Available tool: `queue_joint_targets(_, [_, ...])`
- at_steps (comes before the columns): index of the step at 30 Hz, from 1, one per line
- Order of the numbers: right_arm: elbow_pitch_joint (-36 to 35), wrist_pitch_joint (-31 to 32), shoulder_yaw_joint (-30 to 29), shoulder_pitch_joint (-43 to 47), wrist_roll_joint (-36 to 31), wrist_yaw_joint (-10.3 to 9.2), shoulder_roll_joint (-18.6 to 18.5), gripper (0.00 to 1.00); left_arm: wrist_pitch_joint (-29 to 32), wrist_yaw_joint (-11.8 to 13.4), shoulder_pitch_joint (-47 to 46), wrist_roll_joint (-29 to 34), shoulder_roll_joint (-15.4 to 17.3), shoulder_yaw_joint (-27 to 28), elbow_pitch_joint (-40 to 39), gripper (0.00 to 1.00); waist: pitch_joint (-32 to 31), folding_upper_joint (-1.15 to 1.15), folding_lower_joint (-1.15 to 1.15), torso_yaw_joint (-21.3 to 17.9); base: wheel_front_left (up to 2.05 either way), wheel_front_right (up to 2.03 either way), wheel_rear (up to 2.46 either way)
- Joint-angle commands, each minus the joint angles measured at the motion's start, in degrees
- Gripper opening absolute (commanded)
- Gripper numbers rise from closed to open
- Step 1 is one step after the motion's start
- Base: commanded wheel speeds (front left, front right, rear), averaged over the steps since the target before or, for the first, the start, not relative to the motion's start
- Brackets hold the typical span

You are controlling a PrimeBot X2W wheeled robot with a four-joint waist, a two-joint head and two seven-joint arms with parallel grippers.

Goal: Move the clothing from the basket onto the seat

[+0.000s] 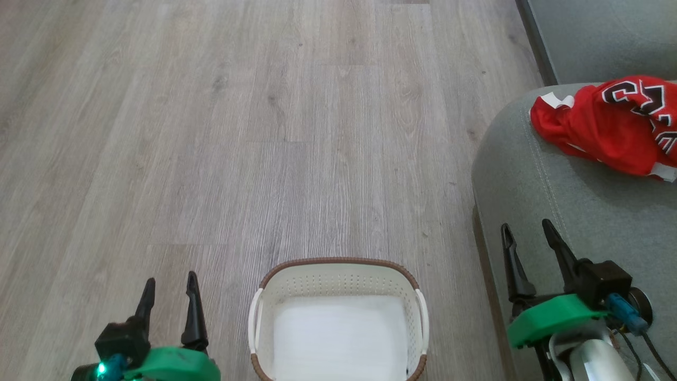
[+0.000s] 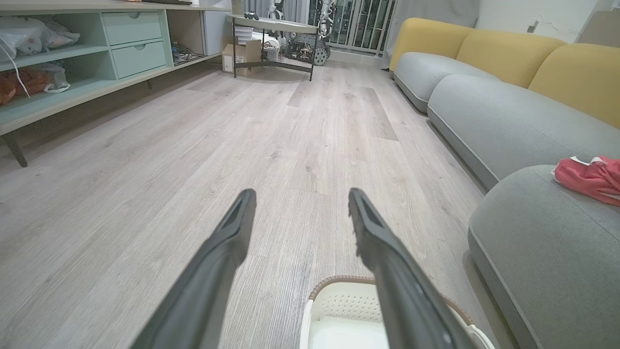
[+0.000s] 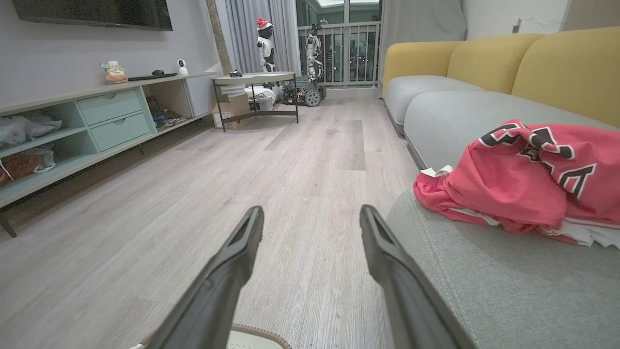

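The red clothing (image 1: pixel 608 124) with black-and-white numbers lies bunched on the grey-green seat (image 1: pixel 550 190) at the right, and appears as clothing (image 3: pixel 523 179) on the seat (image 3: pixel 484 271) and as clothing (image 2: pixel 588 177) on the seat (image 2: pixel 542 252). The cream basket (image 1: pixel 338 280) with a brown rim stands on the floor at bottom centre, its white bottom bare; its rim shows as basket (image 2: pixel 339 300) and basket (image 3: pixel 259 334). My left gripper (image 1: pixel 169 283) is open to the left of the basket. My right gripper (image 1: pixel 529 230) is open over the seat's front edge, holding nothing.
Pale wood floor (image 1: pixel 264 132) stretches ahead. A green shelf unit (image 3: pixel 97 121) with drawers runs along the left wall. A small table (image 3: pixel 254 80) and small robots (image 3: pixel 290 48) stand at the far end. Yellow sofa backs (image 3: pixel 533 58) rise behind the seats.
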Motion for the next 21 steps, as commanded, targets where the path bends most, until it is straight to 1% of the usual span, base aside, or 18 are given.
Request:
queue_joint_targets(1, [-1.5, -0.8, 1.1, -1.6, 0.2, 0.40, 0.1, 1.00, -0.7, -0.3, -1.4, 0.6, -0.1, 2.5, -1.6, 1.00, 0.0, 0.00, 0.00, 0.0, 0.00, 0.00, 0.00])
queue_joint_targets(15, [-1.3, -0.8, 0.7, -1.2, 0.3, 0.40, 0.1, 1.00, -0.7, -1.3, -1.4, 1.8, -1.0, 3.3, -0.8, 1.00, -0.4, 0.00, 0.00, 0.1, 0.00, 0.00, 0.00])
queue_joint_targets(18, [-1.1, -0.8, 0.6, -1.2, 0.3, 0.40, 0.1, 1.00, -0.7, -1.7, -1.2, 1.3, -1.2, 3.4, -0.4, 1.00, -0.4, 0.00, 0.00, 0.1, 0.00, 0.00, 0.00])
queue_joint_targets(19, [0.6, 0.0, -0.4, 0.0, 0.0, 0.00, 0.0, 0.00, 0.0, -1.8, 0.1, 1.4, -1.1, 1.4, 1.2, 0.00, -0.4, 0.00, 0.00, 0.1, 0.00, 0.00, 0.00])
queue_joint_targets(21, [2.0, 0.1, -0.3, 0.1, 0.1, -0.08, 0.0, 0.00, 0.2, -1.8, 0.2, 1.3, -1.3, 1.3, 2.7, 0.00, -0.4, 0.00, 0.00, 0.1, 0.00, 0.00, 0.00])
